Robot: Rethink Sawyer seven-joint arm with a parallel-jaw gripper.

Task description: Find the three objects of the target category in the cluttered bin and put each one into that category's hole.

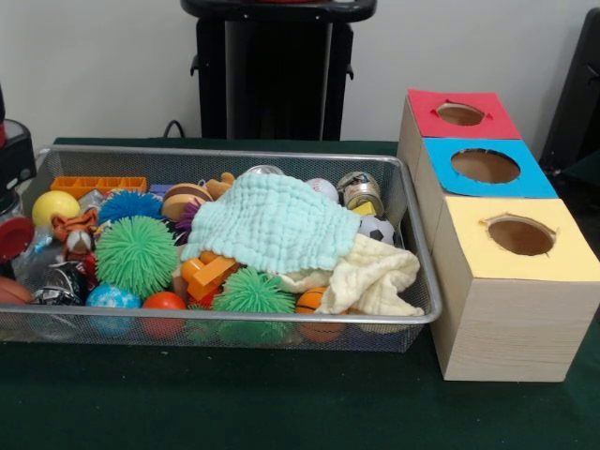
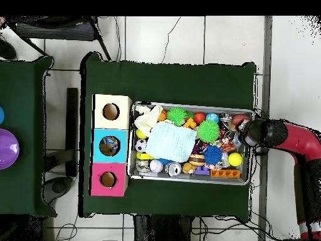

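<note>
The bin (image 1: 234, 155) is a wide silver wire-mesh tray full of toys; in the overhead view its rim (image 2: 188, 177) lies right of the boxes. A pale green cloth (image 1: 272, 220) (image 2: 169, 141) and a cream cloth (image 1: 375, 277) cover the middle and hide what is under them. Around them lie a big green spiky ball (image 1: 136, 253) (image 2: 208, 130), a blue spiky ball (image 1: 129, 204), a yellow ball (image 1: 54, 206), a soccer ball (image 1: 377, 228), a tin can (image 1: 359, 190) and orange blocks (image 1: 208, 274). My gripper (image 2: 249, 133) is over the bin's right end in the overhead view, and a black and red part of it shows at the front view's left edge (image 1: 13, 202).
Three wooden boxes with round holes stand in a row beside the bin: red-topped (image 1: 461, 114) (image 2: 108, 179), blue-topped (image 1: 486, 167) (image 2: 109, 145), yellow-topped (image 1: 520, 236) (image 2: 111, 112). The black pedestal (image 1: 277, 70) stands behind the table. A second table with a purple bowl (image 2: 6, 149) is at the overhead view's left.
</note>
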